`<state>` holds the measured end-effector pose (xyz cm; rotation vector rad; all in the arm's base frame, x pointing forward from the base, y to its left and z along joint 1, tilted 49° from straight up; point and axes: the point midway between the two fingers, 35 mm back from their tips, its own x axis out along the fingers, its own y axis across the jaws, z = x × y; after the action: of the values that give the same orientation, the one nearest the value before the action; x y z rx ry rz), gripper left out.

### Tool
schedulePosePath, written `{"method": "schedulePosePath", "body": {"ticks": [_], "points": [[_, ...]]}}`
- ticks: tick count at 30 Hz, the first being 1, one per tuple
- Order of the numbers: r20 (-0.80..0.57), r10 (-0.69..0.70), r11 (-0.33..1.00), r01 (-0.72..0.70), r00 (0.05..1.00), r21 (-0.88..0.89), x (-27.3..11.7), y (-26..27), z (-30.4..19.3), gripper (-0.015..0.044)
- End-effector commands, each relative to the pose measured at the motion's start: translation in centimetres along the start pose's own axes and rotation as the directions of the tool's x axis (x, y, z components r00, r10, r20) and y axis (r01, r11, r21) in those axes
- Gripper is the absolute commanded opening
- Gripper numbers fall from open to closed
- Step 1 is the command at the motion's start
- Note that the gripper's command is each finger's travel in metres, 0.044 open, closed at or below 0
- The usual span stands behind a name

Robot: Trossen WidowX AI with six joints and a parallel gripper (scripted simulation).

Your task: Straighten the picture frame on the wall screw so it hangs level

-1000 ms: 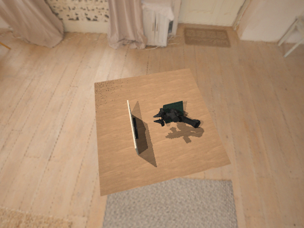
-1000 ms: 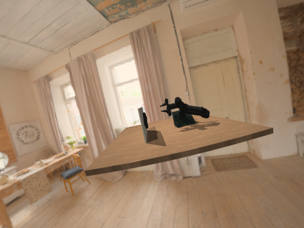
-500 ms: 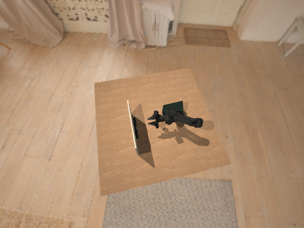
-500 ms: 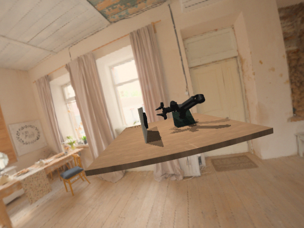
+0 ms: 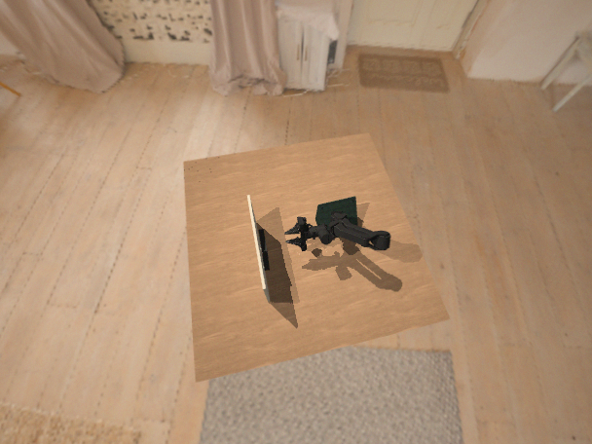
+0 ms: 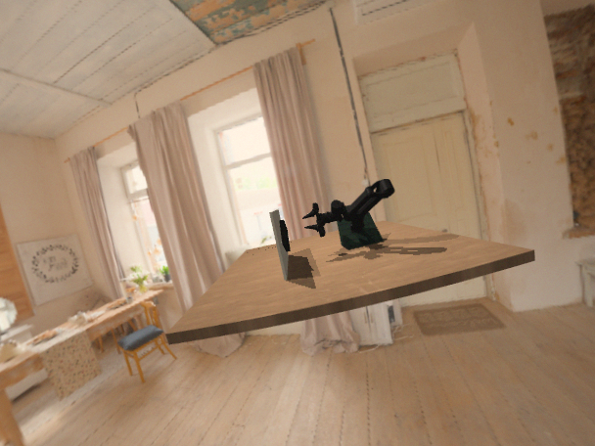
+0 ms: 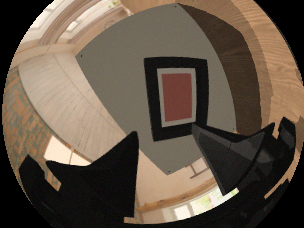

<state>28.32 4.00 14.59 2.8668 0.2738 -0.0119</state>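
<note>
The picture frame [image 5: 266,260] [image 6: 285,236] [image 7: 151,100] is black, with a light inner border and a red picture [image 7: 177,97]. It hangs tilted on the upright grey panel [image 5: 252,219] [image 6: 278,232] [image 7: 115,60]. In the wrist view its edges are not parallel to the panel's. Its side toward the bottom of that view sits nearer the panel's top edge, so that side, the left when facing the panel, is higher. The screw and notched strip are hidden. My black gripper [image 5: 286,238] [image 6: 304,222] [image 7: 165,129] is open and empty, in front of the frame and apart from it.
The panel stands on the wooden table top [image 5: 229,341] [image 6: 235,308]. The arm's dark green base block [image 5: 348,206] [image 6: 359,238] is behind the gripper. Shadows of the panel and arm fall across the wood. A grey rug [image 5: 336,399] lies on the floor beyond the table's near edge.
</note>
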Motion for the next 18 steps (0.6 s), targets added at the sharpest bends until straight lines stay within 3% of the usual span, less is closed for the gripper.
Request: {"method": "schedulePosePath", "body": {"ticks": [1,9,18], "points": [[0.0,0.005,1.0,-0.005,1.0,0.007,1.5,0.2,-0.4,0.026],[-0.006,0.008,1.0,-0.008,1.0,0.008,7.0,0.1,0.0,0.026],[-0.006,0.008,1.0,-0.008,1.0,0.008,7.4,0.1,0.1,0.026]]}}
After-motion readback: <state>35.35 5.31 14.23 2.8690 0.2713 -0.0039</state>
